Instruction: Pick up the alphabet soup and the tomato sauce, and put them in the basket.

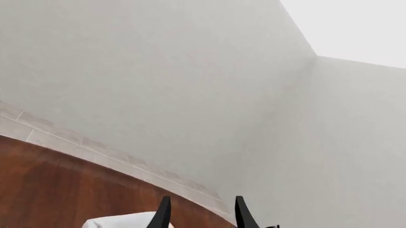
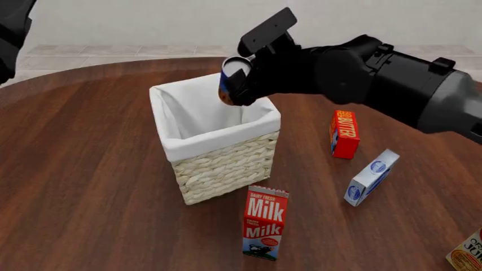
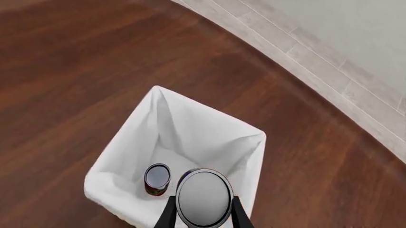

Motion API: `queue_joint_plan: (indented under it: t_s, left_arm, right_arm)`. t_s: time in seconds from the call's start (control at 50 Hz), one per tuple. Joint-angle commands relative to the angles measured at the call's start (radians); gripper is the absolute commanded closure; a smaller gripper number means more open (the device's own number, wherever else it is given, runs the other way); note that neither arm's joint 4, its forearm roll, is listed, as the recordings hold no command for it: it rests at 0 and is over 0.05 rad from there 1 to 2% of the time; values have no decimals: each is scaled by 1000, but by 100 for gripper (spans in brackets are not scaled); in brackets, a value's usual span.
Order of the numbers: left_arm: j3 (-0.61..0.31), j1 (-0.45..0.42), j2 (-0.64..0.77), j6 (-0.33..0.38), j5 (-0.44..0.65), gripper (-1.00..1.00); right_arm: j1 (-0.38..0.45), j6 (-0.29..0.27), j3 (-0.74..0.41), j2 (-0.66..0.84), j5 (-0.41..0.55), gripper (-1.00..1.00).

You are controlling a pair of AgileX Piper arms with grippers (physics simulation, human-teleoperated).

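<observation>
Overhead, the dark right arm reaches in from the right side of the front view, its forearm sloping toward the middle and its wrist bent so the right gripper (image 2: 239,84) hangs above the tall square pale wicker basket (image 2: 226,164) with the white cloth liner. Its black fingers (image 3: 166,216) are clamped on the small blue-and-orange alphabet soup can (image 2: 229,82) — tilted, silvery top facing up and toward the near side, held just over the basket's far right rim. From the right wrist view the can's round silvery top (image 3: 203,197) sits between the two fingers, with the liner opening directly beyond it.

Inside the basket, on the white cloth floor, stands the small red tomato sauce can (image 3: 157,179), upright, near one wall.

Only a dark piece of the left arm shows at the front view's upper left corner. The left gripper (image 1: 201,216) points up at the pale wall, fingers apart with nothing between them.

On the brown wooden table (image 2: 83,169) near the basket stand a red-and-white milk carton (image 2: 264,222), a red butter box (image 2: 344,134) and a white-and-blue box (image 2: 371,176).
</observation>
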Motion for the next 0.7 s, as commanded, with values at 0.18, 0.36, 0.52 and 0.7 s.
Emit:
queue_joint_plan:
  t_s: [0.18,0.36,0.52,0.7]
  left_arm:
    - [15,12,11,-11,-20,-100]
    - [19,16,13,-13,-23,-100]
    - [23,19,17,-15,-28,-100]
    - [26,23,25,-17,-35,-100]
  right_arm:
    - [-10,17,-24,61,-9,100]
    - [-17,19,-4,71,-23,100]
    - [-23,19,2,86,-33,100]
    - [-28,22,4,103,-40,100]
